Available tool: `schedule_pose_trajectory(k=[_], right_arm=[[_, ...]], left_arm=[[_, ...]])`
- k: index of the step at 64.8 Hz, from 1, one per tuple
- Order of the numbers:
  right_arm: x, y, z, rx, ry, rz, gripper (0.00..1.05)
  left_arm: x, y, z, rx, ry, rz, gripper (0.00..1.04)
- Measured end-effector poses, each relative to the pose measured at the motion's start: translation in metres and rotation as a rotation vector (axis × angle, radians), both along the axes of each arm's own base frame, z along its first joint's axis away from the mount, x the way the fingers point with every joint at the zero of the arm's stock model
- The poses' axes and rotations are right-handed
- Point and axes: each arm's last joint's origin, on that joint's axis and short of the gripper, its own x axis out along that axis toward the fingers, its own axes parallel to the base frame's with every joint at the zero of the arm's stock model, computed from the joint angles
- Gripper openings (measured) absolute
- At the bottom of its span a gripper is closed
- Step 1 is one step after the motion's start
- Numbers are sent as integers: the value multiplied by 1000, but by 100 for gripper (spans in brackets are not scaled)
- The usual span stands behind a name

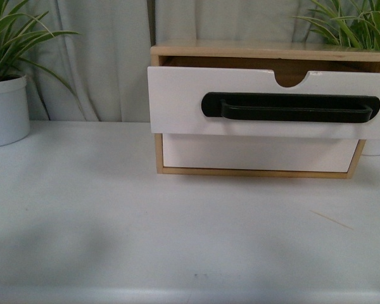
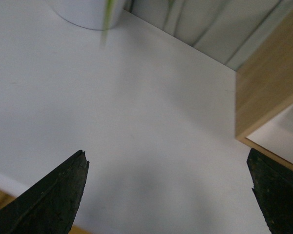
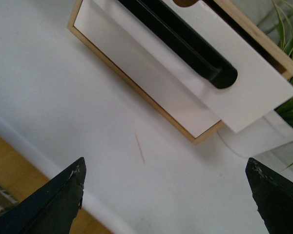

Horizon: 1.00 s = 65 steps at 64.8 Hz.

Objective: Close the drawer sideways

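While ajar, smooth white drawer (image 1: 177,95) w/ blk bar handle (image 1: 288,107), semicircular notch (image 1: 291,77).

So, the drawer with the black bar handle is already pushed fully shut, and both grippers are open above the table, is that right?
Not quite: the front view shows the drawer with the black bar handle pulled out past the cabinet. The left gripper and right gripper are indeed open above the table.

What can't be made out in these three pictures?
Inside of the wide white drawer with the long black bar handle: front view, hidden behind its own front.
White round plant pot: front view, cut by the left edge.
Left claw and right claw: wrist views, only dark tips in frame.
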Motion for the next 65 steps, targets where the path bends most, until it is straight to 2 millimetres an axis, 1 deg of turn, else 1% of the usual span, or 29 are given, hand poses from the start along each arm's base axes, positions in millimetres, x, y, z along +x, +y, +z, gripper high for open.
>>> schedule_pose_trajectory(k=[11, 22, 34, 48, 65], right_arm=[[31, 3, 2, -61, -34, -14, 96], [54, 5, 6, -76, -57, -24, 96], [69, 6, 12, -76, -72, -39, 96], [84, 7, 13, -75, -73, -45, 96], [101, 6, 13, -76, -68, -54, 96]], left_arm=[[41, -40, 11, -29, -4, -132, 99], [67, -70, 19, -34, -12, -207, 99], [82, -87, 21, -42, -13, -257, 99], [100, -105, 23, -40, -12, -299, 99], [115, -113, 23, -47, -7, -325, 99]])
